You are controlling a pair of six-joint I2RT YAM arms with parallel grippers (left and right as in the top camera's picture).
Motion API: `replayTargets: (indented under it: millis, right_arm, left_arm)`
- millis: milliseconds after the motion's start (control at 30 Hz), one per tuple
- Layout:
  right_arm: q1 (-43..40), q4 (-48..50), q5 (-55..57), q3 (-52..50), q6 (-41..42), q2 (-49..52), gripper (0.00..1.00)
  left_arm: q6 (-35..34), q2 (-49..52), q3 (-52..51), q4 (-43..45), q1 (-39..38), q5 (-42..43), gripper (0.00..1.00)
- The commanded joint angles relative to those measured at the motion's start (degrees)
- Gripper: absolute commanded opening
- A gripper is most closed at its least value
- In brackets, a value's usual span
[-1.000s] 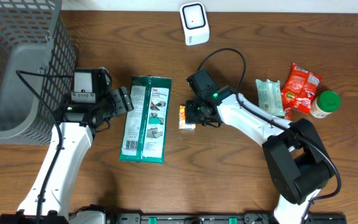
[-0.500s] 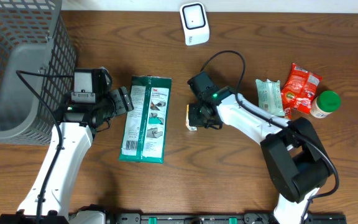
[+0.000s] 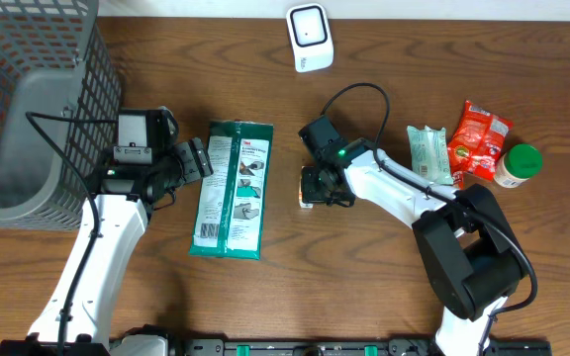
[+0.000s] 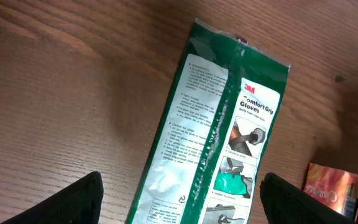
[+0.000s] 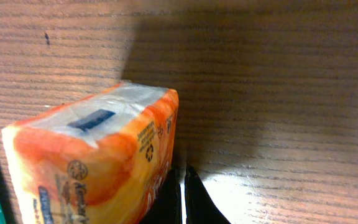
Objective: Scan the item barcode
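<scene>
A small orange tissue pack [image 5: 98, 162] stands tipped on its edge on the wood table, with a blue label on its upper face. My right gripper [image 5: 183, 171] is shut with nothing between its fingers, and they rest against the pack's right side. From overhead the right gripper [image 3: 317, 188] covers most of the pack [image 3: 305, 202]. A green glove packet [image 3: 233, 188] lies flat at centre left. My left gripper [image 3: 198, 158] is open at its upper left edge, and its fingers hover well above the table. The white scanner [image 3: 310, 37] stands at the back.
A grey wire basket [image 3: 28, 109] fills the far left. At the right lie a pale green packet [image 3: 429, 153], a red snack bag [image 3: 478, 138] and a green-lidded bottle [image 3: 518, 165]. The right arm's cable loops over the table behind the gripper.
The orange pack has gone from lying flat to standing on its edge, shifting slightly right with the shut right gripper against it. The left arm has not moved.
</scene>
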Motion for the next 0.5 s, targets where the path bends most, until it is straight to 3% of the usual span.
replayTargets:
  millis: [0, 133, 233, 267, 467]
  right_arm:
    - [-1.2, -0.7, 0.8, -0.2, -0.3, -2.5, 0.03]
    - [-2.3, -1.9, 0.8, -0.2, -1.0, -5.4, 0.11]
    - [-3.4, -3.4, 0.7, -0.2, -1.4, -7.6, 0.28]
    - [-4.1, -4.9, 0.7, -0.2, -1.9, -9.7, 0.41]
    - [-6.0, -7.8, 0.7, 0.2, -4.0, -16.5, 0.92]
  left_arm:
    - [0.5, 0.7, -0.3, -0.2, 0.0, -0.1, 0.81]
    - [0.5, 0.7, -0.3, -0.2, 0.0, -0.1, 0.81]
    - [0.5, 0.7, -0.3, -0.2, 0.0, -0.1, 0.81]
    - [0.5, 0.7, -0.3, -0.2, 0.0, -0.1, 0.81]
    - [0.5, 0.7, -0.3, -0.2, 0.0, -0.1, 0.81]
